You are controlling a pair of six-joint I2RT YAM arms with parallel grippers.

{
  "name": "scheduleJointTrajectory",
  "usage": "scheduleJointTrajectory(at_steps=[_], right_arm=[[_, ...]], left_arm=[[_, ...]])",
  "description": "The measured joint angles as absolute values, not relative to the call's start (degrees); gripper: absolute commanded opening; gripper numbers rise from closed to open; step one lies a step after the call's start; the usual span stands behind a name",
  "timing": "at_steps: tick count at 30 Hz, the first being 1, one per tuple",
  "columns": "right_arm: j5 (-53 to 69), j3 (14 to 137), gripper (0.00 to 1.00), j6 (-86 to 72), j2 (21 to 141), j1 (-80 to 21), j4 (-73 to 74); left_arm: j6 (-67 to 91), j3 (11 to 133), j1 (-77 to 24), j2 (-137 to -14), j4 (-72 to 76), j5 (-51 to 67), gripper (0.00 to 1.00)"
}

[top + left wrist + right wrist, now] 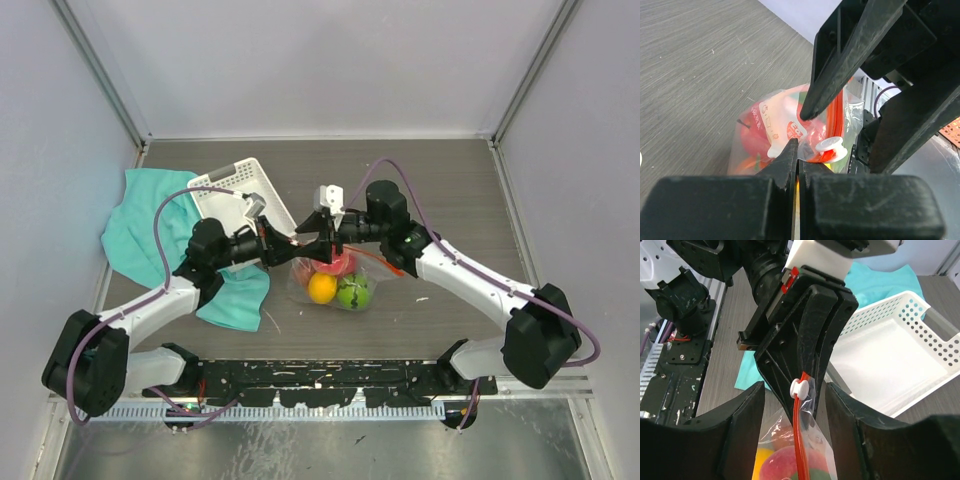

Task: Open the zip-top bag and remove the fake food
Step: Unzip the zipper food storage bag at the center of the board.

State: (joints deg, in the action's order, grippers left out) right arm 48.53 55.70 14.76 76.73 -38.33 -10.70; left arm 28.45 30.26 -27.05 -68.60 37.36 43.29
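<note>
The right wrist view's bottom edge cuts off the lower zip-top bag (790, 452), from above we cannot see its zipper edge under the left tool (289, 247) and right tool (323, 243), and the fake food (335, 287) overlaps beyond counting.

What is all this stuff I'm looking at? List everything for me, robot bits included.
zip-top bag: one, clear with an orange-red zipper, middle of the table
slider: one, white, on the zipper
fake food: at least three seen, red, orange and green, inside the bag
basket: one, white, slotted, behind and left of the bag
cloth: teal, left of the bag, partly under the basket; one piece or two, cannot tell
table: one, grey wood grain, under everything
left gripper: one, black, shut on the bag's top edge
right gripper: one, black, open, fingers either side of the zipper
</note>
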Motion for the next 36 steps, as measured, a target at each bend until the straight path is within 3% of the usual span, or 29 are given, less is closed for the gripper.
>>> scheduleJointTrajectory(at_steps=[20,36], right_arm=[[44.9,56.8,0.16,16.8,77.6,-40.2,-7.6],[41.0,55.1,0.09,16.8,74.0,-40.4,-6.0]], left_arm=[[30.3,30.3,-27.3,-67.2,35.5,43.1,0.0],[31.8,29.0,-27.6,-65.3,35.7,41.4,0.0]])
